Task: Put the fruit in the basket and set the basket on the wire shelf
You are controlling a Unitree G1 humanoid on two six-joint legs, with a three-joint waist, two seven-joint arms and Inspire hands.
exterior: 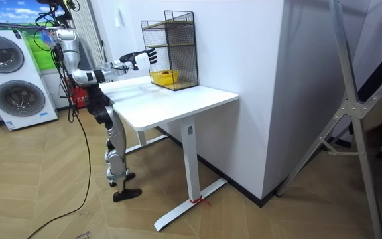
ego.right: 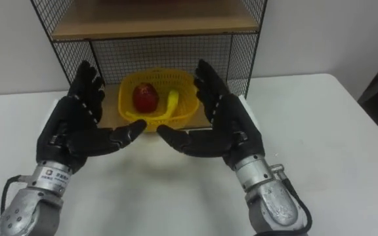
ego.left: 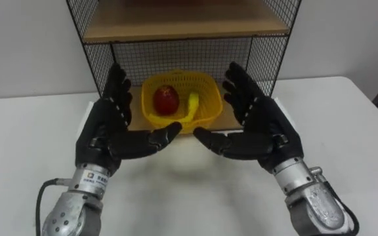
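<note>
While the robot stood at the white surface (exterior: 178, 99) near two washers (exterior: 18, 79), the left robot hand (ego.left: 104, 134) and right robot hand (ego.left: 264, 128) hovered open, thumbs partly hiding the basket (ego.left: 209, 98) in the shelf (ego.left: 182, 26).

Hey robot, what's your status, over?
Both open, empty: left hand, right hand. Yellow basket, apple and banana inside, on wire shelf. Nothing blocking.

A white table (exterior: 201, 99) on white legs stands at the centre of the room view, pushed against a plain white wall (exterior: 310, 79). The floor (exterior: 257, 219) is light wooden planks, evenly lit. Two white front-loading washing machines (exterior: 15, 96) sit at the left edge. A grey metal frame (exterior: 355, 106) rises at the right edge.
</note>
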